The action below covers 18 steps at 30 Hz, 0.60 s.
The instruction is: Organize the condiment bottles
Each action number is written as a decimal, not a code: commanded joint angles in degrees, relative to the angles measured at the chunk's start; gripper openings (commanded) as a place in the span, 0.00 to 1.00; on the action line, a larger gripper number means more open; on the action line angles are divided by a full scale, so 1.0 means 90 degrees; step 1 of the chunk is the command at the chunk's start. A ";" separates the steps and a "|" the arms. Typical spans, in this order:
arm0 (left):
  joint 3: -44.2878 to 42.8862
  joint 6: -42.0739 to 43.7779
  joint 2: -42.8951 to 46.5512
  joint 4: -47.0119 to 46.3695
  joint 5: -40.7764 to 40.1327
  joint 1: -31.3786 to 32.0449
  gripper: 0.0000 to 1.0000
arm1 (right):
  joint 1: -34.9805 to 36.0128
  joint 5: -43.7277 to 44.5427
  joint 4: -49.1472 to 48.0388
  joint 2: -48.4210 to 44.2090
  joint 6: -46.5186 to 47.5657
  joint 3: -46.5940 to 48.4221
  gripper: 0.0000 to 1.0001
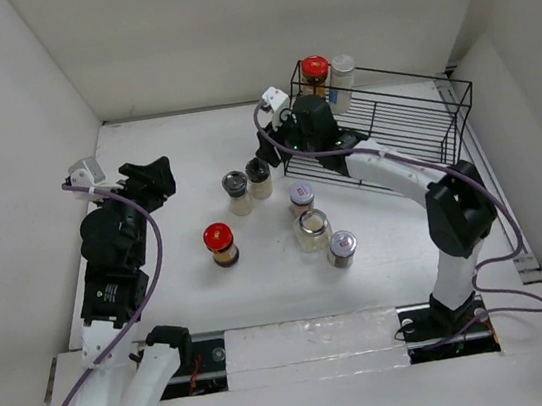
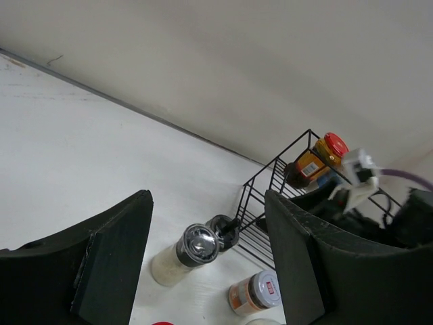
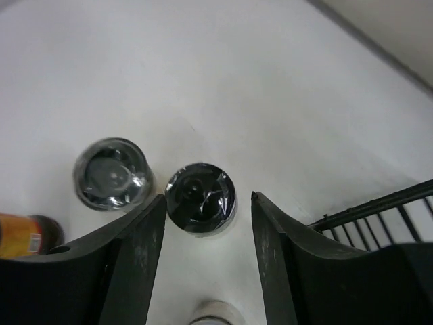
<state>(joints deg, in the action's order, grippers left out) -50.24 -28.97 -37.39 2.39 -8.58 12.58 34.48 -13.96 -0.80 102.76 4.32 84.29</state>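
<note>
Two black-capped shakers (image 1: 237, 190) (image 1: 259, 175) stand side by side left of the black wire rack (image 1: 412, 128). My right gripper (image 1: 267, 153) is open and hangs just over the right-hand one. In the right wrist view its cap (image 3: 201, 197) lies between my fingertips, untouched, with the other shaker (image 3: 112, 173) to its left. A red-lidded jar (image 1: 314, 74) and a pale grey-capped bottle (image 1: 342, 80) stand in the rack's back left corner. A second red-lidded jar (image 1: 220, 242) stands alone on the table. My left gripper (image 1: 152, 179) is open and empty, well left of the jars.
An orange-labelled silver-capped jar (image 1: 300, 197), a clear jar (image 1: 312, 229) and a silver-capped jar (image 1: 342, 247) stand in front of the rack. The left wrist view shows the shakers (image 2: 196, 245), the rack corner (image 2: 260, 183) and the back wall. White walls close in both sides.
</note>
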 commanded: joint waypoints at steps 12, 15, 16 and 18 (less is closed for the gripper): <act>0.0006 0.0084 0.0013 -0.0315 0.0113 -0.0021 0.63 | 0.0211 -0.0012 -0.0263 0.0750 0.0175 0.0429 0.59; 0.0006 0.0084 0.0013 -0.0315 0.0113 -0.0021 0.63 | 0.0270 -0.0012 -0.0263 0.0809 0.0175 0.0371 0.59; 0.0006 0.0084 -0.0045 -0.0315 0.0113 -0.0021 0.63 | 0.0271 -0.0012 -0.0263 0.0809 0.0175 0.0371 0.59; 0.0006 0.0084 0.0013 -0.0315 0.0113 -0.0021 0.63 | 0.0271 -0.0012 -0.0263 0.1003 0.0175 0.0438 0.59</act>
<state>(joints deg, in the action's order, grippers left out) -50.24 -28.97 -37.50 2.39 -8.14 12.58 36.23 -13.37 -0.62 110.69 5.19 85.91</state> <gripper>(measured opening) 0.626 0.591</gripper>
